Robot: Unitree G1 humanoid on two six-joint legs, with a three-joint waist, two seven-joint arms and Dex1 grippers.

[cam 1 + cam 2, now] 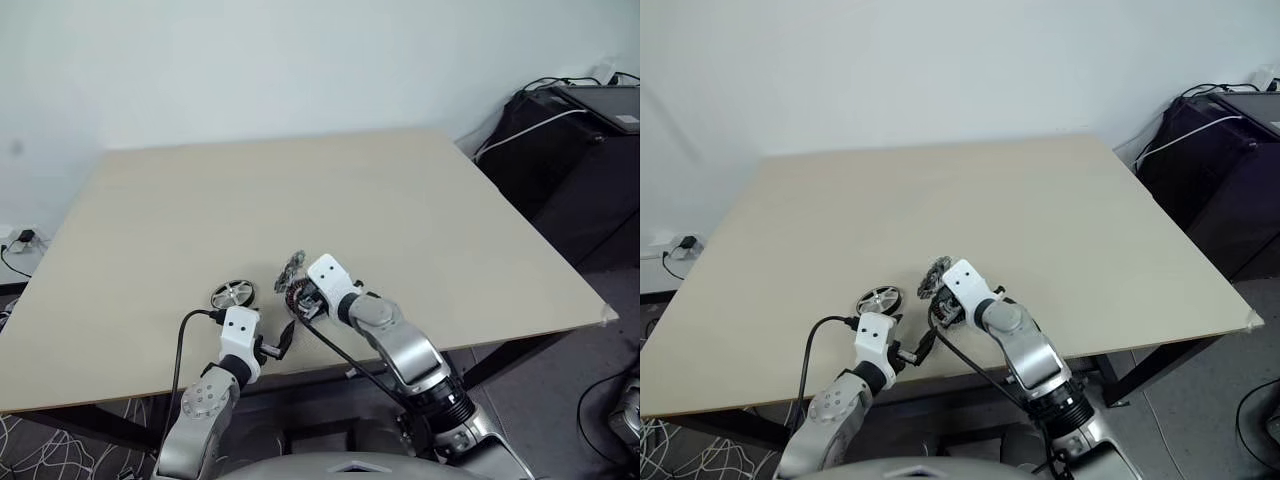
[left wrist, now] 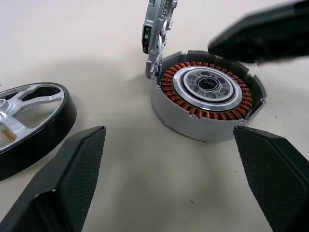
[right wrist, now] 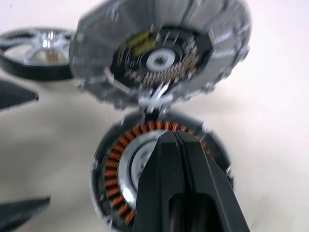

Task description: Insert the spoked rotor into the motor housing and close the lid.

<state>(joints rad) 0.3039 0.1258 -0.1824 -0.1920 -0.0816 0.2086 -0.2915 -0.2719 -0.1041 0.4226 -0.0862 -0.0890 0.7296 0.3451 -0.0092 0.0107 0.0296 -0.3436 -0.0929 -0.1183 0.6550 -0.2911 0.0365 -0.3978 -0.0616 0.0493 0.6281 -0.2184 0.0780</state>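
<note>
Head views: the spoked rotor [image 1: 232, 294] lies flat on the worktop [image 1: 300, 200] near its front edge, just beyond the left gripper [image 1: 282, 342]; the motor housing [image 1: 937, 291] sits just beside it on the robot's right, with the lid [image 1: 292, 267] standing up on its far side; the right gripper [image 1: 300, 298] reaches down over the housing, so the left arm is plainly the nearer one to the rotor.

Left wrist view: the left jaws stand wide apart with nothing between them; the housing [image 2: 207, 99], copper windings around a silver centre, lies straight ahead between the two fingers, open at the top, its lid [image 2: 157, 34] tipped up nearly upright at the far rim; the rotor [image 2: 29, 123] lies off to the side of the jaws, outside one finger, flat, its axis pointing up; a dark finger of the right gripper [image 2: 263, 34] hangs over the far rim of the housing.

Right wrist view: the right jaws are closed together, holding nothing, their tip over the windings of the housing [image 3: 120, 159]; the lid [image 3: 159, 53] stands open above it, inner face showing; the rotor [image 3: 41, 50] lies beyond, well clear of these jaws.

Judgement: the rotor is not yet in; the left jaws would need to swing sideways to it before lifting it across to the open housing.
</note>
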